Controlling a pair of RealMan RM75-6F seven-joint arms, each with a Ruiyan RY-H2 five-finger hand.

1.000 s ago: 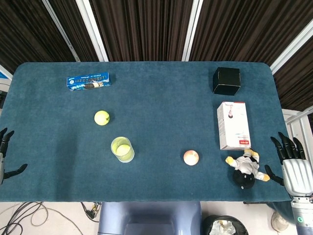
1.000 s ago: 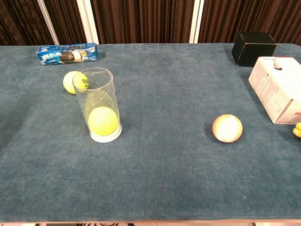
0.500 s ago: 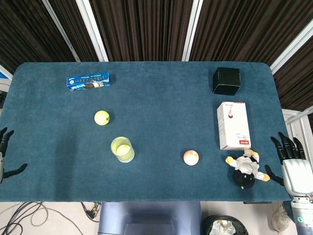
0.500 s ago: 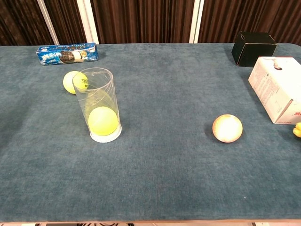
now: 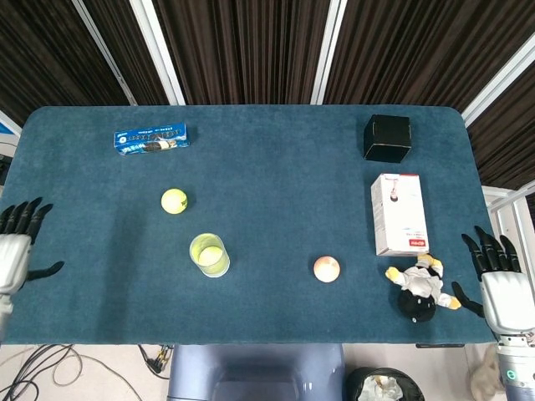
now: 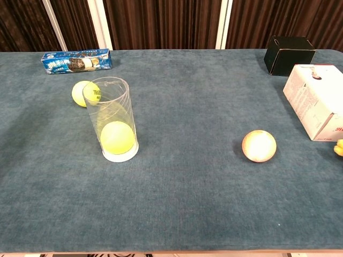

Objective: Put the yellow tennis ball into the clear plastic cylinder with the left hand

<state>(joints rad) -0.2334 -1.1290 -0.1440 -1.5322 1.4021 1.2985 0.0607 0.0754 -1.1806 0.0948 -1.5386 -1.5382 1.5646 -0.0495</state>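
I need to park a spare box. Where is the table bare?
Bare cloth runs between the clear plastic cylinder and the black box, and along the front edge left of the pale ball. It is crowded around the white carton and plush toy.

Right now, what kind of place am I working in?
Probably a lab or test setup, not a home: a table covered in blue felt, dark slatted wall panels behind, loose cables on the floor, and unrelated props such as a cookie pack and plush toy.

Bright, even light — sharp, soft shadows
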